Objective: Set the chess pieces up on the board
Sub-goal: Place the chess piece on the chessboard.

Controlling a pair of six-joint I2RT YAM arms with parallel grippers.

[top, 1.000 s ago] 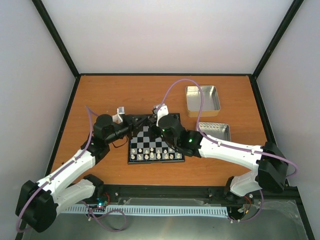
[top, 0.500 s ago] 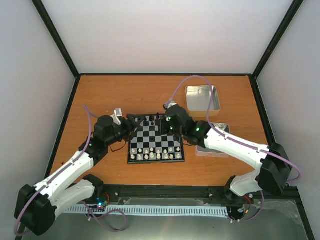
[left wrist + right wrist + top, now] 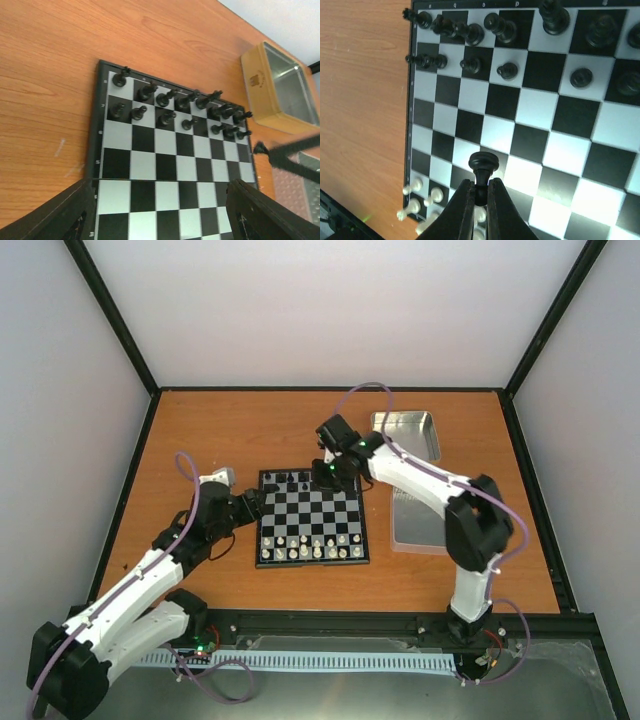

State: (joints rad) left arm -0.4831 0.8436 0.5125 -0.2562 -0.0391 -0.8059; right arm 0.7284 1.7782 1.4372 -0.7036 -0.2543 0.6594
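Right gripper [image 3: 480,192]: closed on a black pawn [image 3: 483,162], pinching it by the head with the wide base clear of the fingertips.
Left gripper [image 3: 160,205]: open, jaws wide apart, nothing between them; it sits low at the left edge of the board [image 3: 310,515].
Board: flat on the table, between the two arms.
Black pieces [image 3: 162,97]: standing in the two far rows; the back row looks full, though we cannot count it surely.
White pieces [image 3: 310,547]: lined up in the two near rows.
Where the pawn is: in the air over the far right part of the board, touching nothing but the fingers.
Gap: we see one empty square [image 3: 540,70] in the pawn row, with standing pawns on both sides of it.
Key relation: in the right wrist view that square lies ahead of the fingertips, toward the black rows and a little to the right.
Pawn axis: in line with the fingers, base pointing forward, so we judge it need not be turned over before release.
Nearer arm: the right one, reaching over the far right part of the board; the left is well apart from the gap.
Risk: as we judge it, the neighbours stand close, so the fingers could knock one over on the way down.
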